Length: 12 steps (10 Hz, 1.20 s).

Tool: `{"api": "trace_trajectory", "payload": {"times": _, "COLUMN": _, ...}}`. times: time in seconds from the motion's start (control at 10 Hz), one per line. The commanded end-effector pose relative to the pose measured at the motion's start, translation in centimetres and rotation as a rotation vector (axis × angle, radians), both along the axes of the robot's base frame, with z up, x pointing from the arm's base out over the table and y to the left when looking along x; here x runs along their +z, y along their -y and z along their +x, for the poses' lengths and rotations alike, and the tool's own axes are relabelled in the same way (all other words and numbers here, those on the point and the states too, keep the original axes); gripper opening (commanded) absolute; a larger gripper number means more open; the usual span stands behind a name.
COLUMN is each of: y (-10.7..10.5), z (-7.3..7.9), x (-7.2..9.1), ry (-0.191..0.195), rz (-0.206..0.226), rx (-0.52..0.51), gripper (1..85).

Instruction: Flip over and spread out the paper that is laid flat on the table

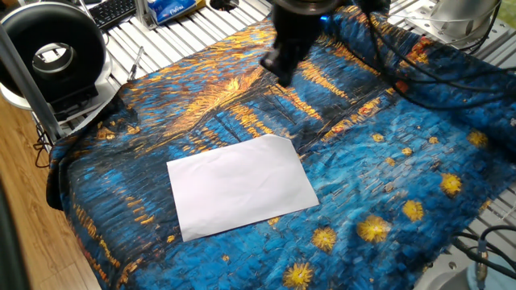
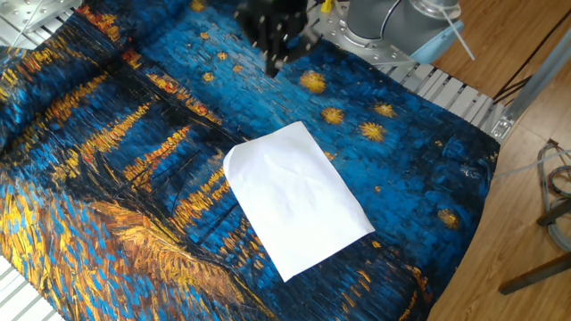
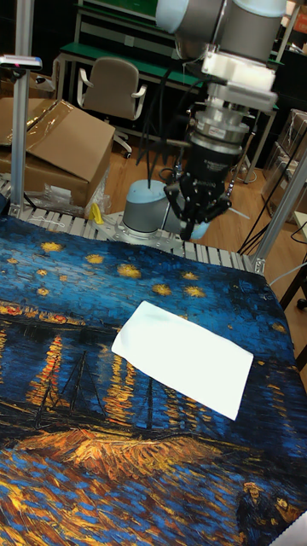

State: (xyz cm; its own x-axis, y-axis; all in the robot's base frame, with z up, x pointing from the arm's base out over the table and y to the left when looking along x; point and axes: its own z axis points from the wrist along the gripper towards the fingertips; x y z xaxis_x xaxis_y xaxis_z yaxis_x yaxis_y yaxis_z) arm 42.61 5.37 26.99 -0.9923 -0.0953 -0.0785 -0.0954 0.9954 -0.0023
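Note:
The white paper lies flat on the table's blue and orange cloth, one corner slightly bent. It also shows in the other fixed view as the paper and in the tall view as the paper. My gripper hangs in the air beyond the sheet's far edge, well clear of it. Its fingertips look pressed together with nothing between them, as the gripper shows in the tall view. In the other fixed view the gripper is blurred near the top edge.
A black round device, a keyboard and a blue packet sit on the white slatted surface beside the cloth. Black cables trail across the far cloth. A cardboard box and a chair stand behind the table.

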Motion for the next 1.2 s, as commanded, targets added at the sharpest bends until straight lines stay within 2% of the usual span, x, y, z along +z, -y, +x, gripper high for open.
{"api": "trace_trajectory", "payload": {"times": 0.0, "y": 0.1, "z": -5.5, "x": 0.1, "ry": -0.122, "rz": 0.031, "rx": -0.087, "gripper": 1.0}}
{"api": "trace_trajectory", "payload": {"times": 0.1, "y": -0.4, "z": -5.1, "x": -0.2, "ry": -0.119, "rz": 0.038, "rx": -0.102, "gripper": 1.0}}
{"api": "trace_trajectory", "payload": {"times": 0.3, "y": -0.9, "z": -5.4, "x": -0.3, "ry": -0.134, "rz": 0.051, "rx": -0.113, "gripper": 1.0}}
{"api": "trace_trajectory", "payload": {"times": 0.5, "y": 0.3, "z": -5.2, "x": -0.5, "ry": -0.124, "rz": 0.002, "rx": -0.084, "gripper": 1.0}}
{"api": "trace_trajectory", "payload": {"times": 0.6, "y": 0.6, "z": -4.7, "x": -0.5, "ry": -0.102, "rz": -0.01, "rx": -0.069, "gripper": 1.0}}
{"api": "trace_trajectory", "payload": {"times": 1.1, "y": 1.4, "z": -4.5, "x": -0.5, "ry": -0.09, "rz": -0.043, "rx": -0.032, "gripper": 1.0}}
